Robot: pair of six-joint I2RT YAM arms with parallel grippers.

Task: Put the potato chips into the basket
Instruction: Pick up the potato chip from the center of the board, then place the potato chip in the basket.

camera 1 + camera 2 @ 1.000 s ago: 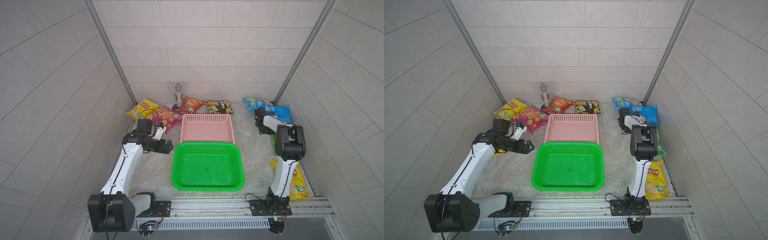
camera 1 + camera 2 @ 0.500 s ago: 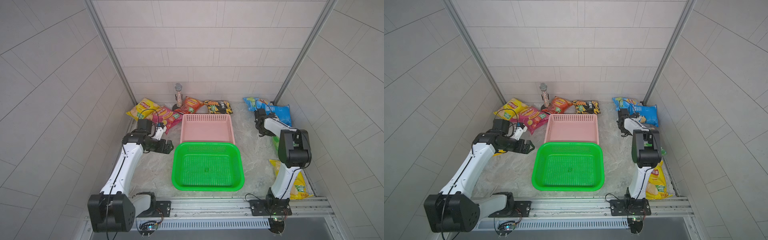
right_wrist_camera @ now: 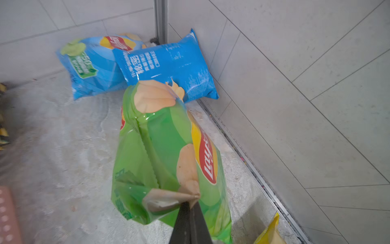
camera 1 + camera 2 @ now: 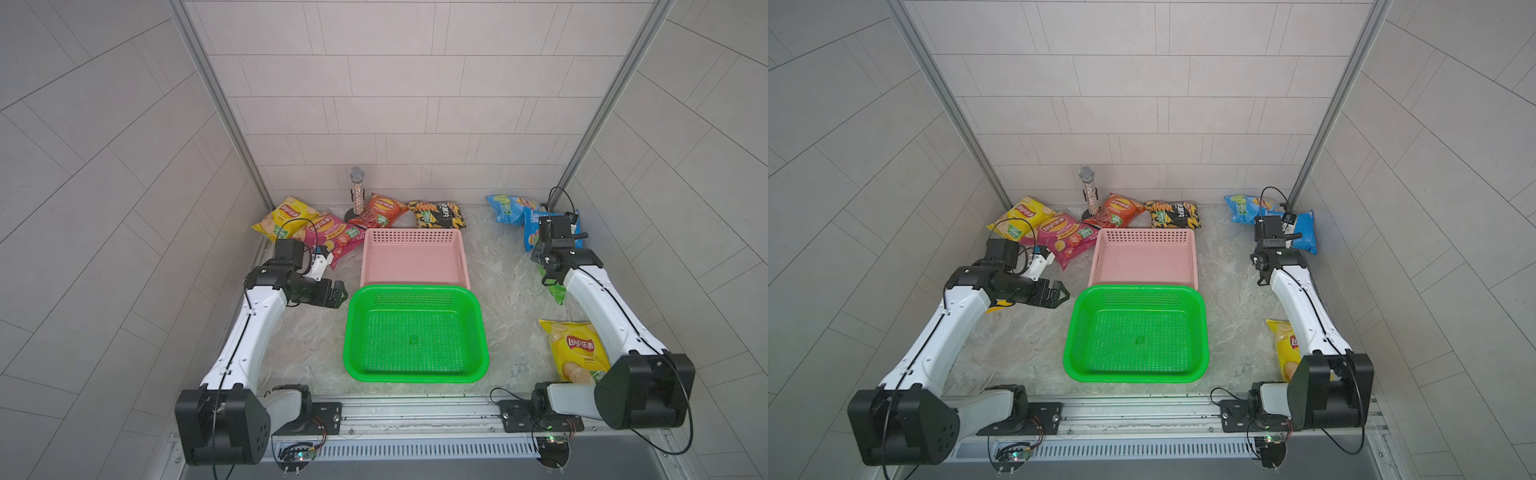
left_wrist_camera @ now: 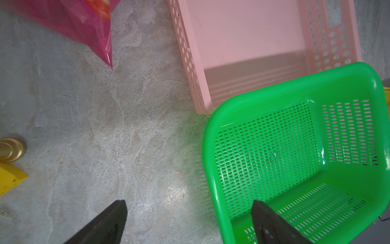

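Two claws in view, right claw [image 3: 190,205] clamped on green chip bag [image 3: 168,152] corner, left claw [image 5: 188,203] spread apart beside green basket [image 5: 274,97]

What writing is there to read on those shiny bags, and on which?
"Lay's": green chip bag in the right pincer; light blue bag.
"Lay's 乐事": near yellow bag, magenta bag, far yellow bag, red bag.
Too small or blurred: print on the darker blue bag, lettering on the black bag.
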